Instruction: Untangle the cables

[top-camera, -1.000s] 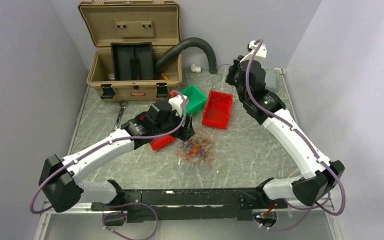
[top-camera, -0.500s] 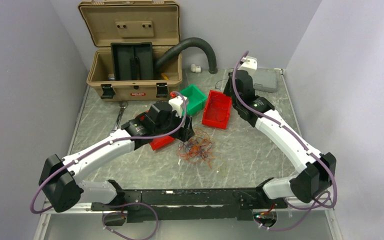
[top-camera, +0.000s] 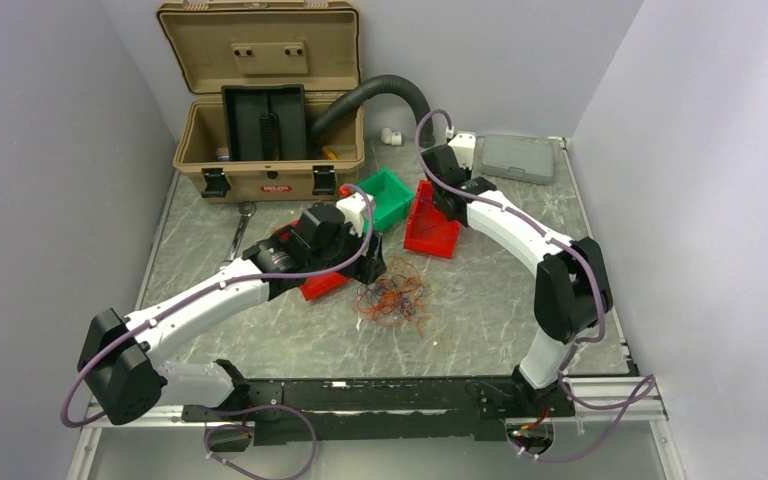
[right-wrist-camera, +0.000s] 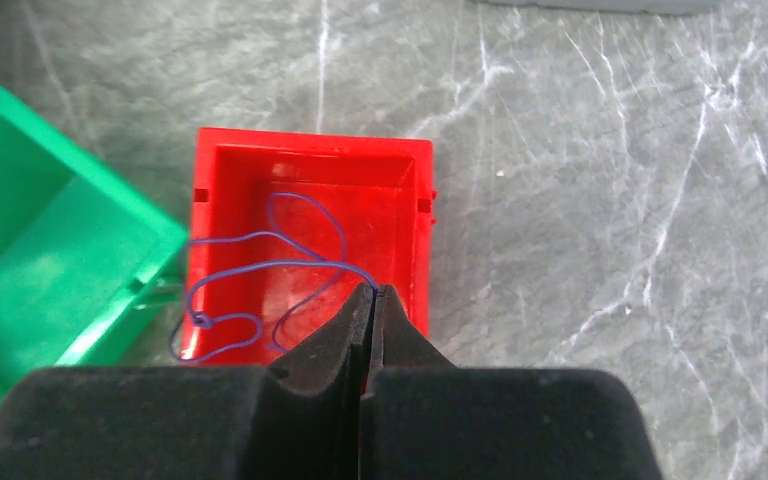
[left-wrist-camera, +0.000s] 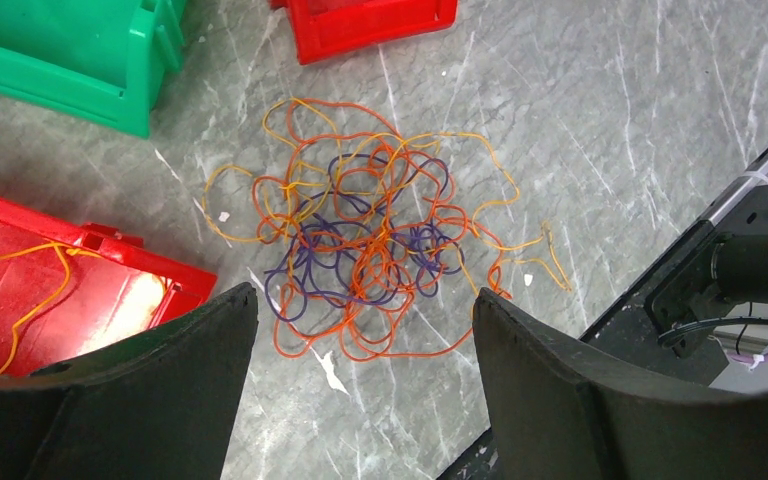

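The cables [top-camera: 392, 300] lie as a loose tangle of orange, yellow and dark purple strands on the table, seen close in the left wrist view [left-wrist-camera: 360, 250]. My left gripper [left-wrist-camera: 365, 295] is open and empty, hovering well above the tangle's back left edge, and it also shows in the top view [top-camera: 375, 262]. My right gripper [right-wrist-camera: 372, 290] is shut on a single purple cable [right-wrist-camera: 201, 320] that dangles in loops over a red bin [right-wrist-camera: 310, 140]. In the top view that gripper [top-camera: 430, 205] hangs above the same red bin [top-camera: 438, 238].
A green bin [top-camera: 388, 195] sits left of the red bin. A second red bin [left-wrist-camera: 20, 330] under my left arm holds a yellow strand [left-wrist-camera: 40, 260]. An open tan toolbox [top-camera: 260, 110], a black hose [top-camera: 380, 92], a grey case [top-camera: 520, 158] and a wrench [top-camera: 240, 228] stand around.
My right arm has come down over the red bin, carrying the purple cable. The left arm and the tangle have not moved.
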`<state>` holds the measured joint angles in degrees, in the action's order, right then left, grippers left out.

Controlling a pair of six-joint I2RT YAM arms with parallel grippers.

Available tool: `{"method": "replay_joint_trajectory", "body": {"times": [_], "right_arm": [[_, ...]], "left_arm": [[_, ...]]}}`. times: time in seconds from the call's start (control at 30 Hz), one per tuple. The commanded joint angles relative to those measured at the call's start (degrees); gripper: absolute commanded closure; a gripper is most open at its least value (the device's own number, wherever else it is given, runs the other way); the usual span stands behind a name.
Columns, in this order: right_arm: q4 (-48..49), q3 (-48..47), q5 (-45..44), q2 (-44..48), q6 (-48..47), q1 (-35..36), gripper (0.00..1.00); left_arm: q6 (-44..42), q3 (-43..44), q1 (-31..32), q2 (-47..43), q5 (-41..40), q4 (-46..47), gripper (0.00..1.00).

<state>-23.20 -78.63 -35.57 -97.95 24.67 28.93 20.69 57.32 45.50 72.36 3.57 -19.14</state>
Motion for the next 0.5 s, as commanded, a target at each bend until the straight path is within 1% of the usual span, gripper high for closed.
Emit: {"method": "replay_joint_trajectory", "body": {"times": [0.0, 0.1, 0.3, 0.37, 0.47], "right_arm": [[-3.61, -4.55, -6.09, -1.31, 2.00, -0.80, 1.00], [-6.61, -4.77, -7.92, -0.37, 4.47, -1.74, 1.00], [0.99, 4.16, -1.29, 9.88, 3.11, -4.34, 1.00], [1.44, 5.10, -0.17, 12.25, 2.39, -5.14, 1.00], [-0.70, 4.01, -0.21, 12.76, 1.20, -5.79, 1.00]], "left_arm": [[-0.32, -0.28, -0.41, -1.30, -1.40, -0.50, 0.18], [-0.38, -0.15, -0.49, -1.18, -1.42, -0.77, 0.18], [-0.56, -0.32, -0.67, -1.01, -1.29, -0.45, 0.18], [-0.53, -0.34, -0.75, -0.83, -0.97, -0.36, 0.18], [-0.41, -0.12, -0.75, -0.62, -0.73, -0.23, 0.18]]}}
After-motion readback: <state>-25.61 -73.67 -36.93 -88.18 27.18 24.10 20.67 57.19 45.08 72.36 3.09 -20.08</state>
